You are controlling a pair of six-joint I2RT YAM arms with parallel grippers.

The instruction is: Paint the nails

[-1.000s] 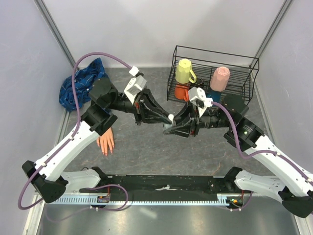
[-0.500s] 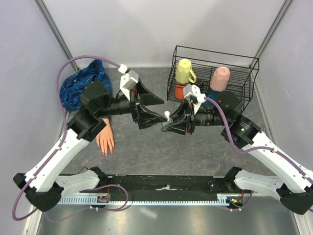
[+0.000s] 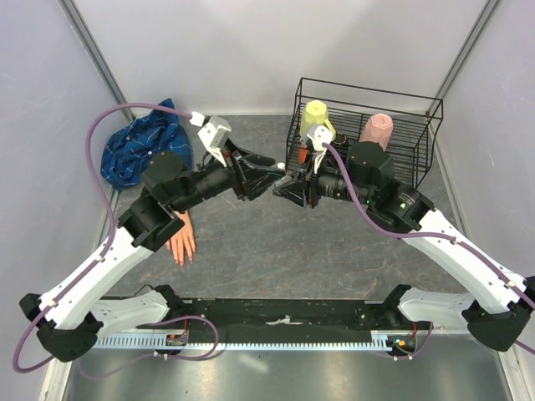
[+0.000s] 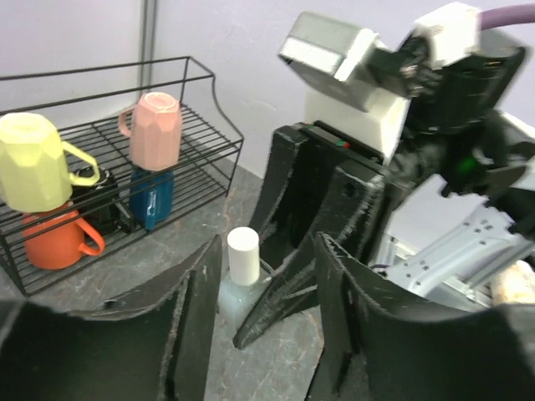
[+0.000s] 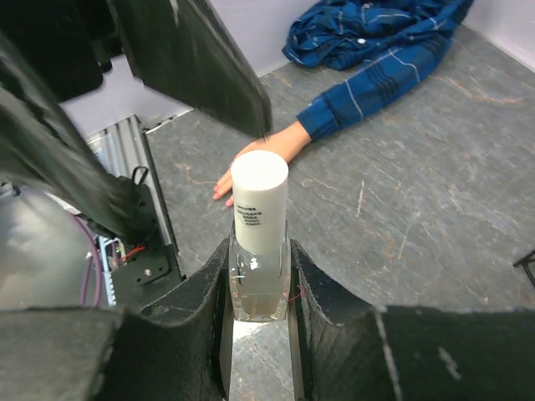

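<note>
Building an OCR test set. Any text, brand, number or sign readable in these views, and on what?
Nothing is legible in any view.
On the white cap of the bottle held in the right gripper: a few lines of dark small print, too small to read.
On the mugs, wire rack and blue plaid sleeve: no text visible.

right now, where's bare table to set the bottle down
Widest bare table: nearer than the bottle, between the hand, the right arm and the near rail. A narrower strip at the back, between shirt and rack. Crowded: the middle, where left gripper and right gripper meet.
</note>
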